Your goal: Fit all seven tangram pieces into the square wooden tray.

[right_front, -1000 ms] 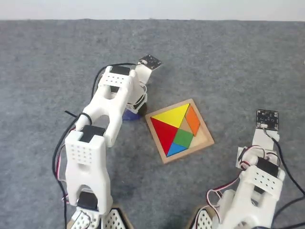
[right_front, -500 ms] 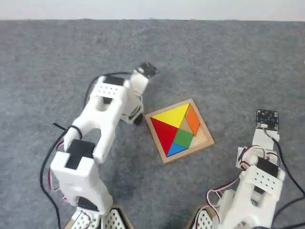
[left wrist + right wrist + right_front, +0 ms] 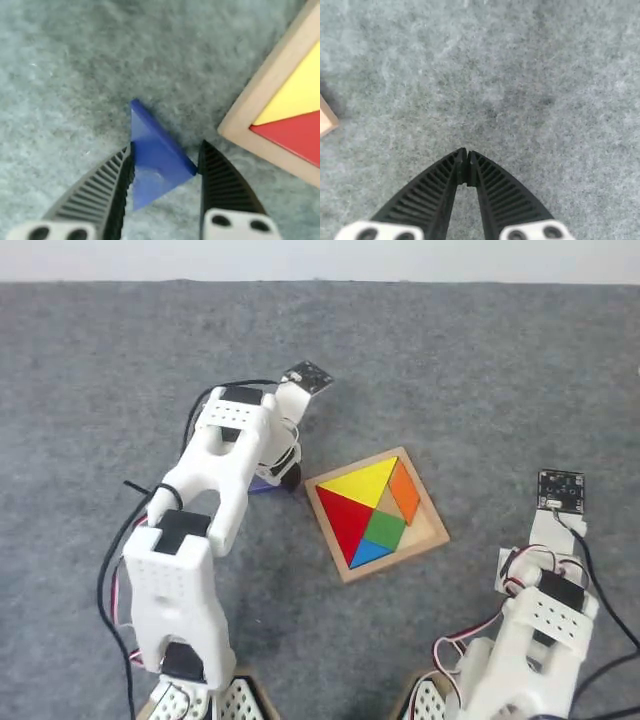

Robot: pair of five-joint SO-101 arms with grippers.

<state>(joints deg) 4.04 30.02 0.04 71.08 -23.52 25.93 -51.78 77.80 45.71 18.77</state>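
Left gripper (image 3: 166, 150) is pinching the blue triangle (image 3: 155, 160), one finger (image 3: 117, 180) on each side, both touching its edges; can't tell if the piece is lifting off the mat (image 3: 75, 60); it is sitting just left of the tray (image 3: 260, 95), apart from the rim; in the high view the blue triangle (image 3: 262, 483) is peeking out under the left arm (image 3: 215, 480), near the tray's (image 3: 433, 530) left corner; tray is lying mid-table, turned like a diamond; it is holding a yellow triangle (image 3: 362, 482) on the far side, a red triangle (image 3: 345, 520) on the left, an orange piece (image 3: 404, 490) on the right, a green square (image 3: 385, 528) in the middle, a light-blue triangle (image 3: 370, 553) at the near corner; bare wood is showing along its near-right side; right gripper (image 3: 466, 167) is closed, fingertips touching, holding nothing, hanging over bare mat; tray corner (image 3: 325, 120) is showing at that view's edge; right arm (image 3: 540, 610) is sitting near-right, well apart from the tray.
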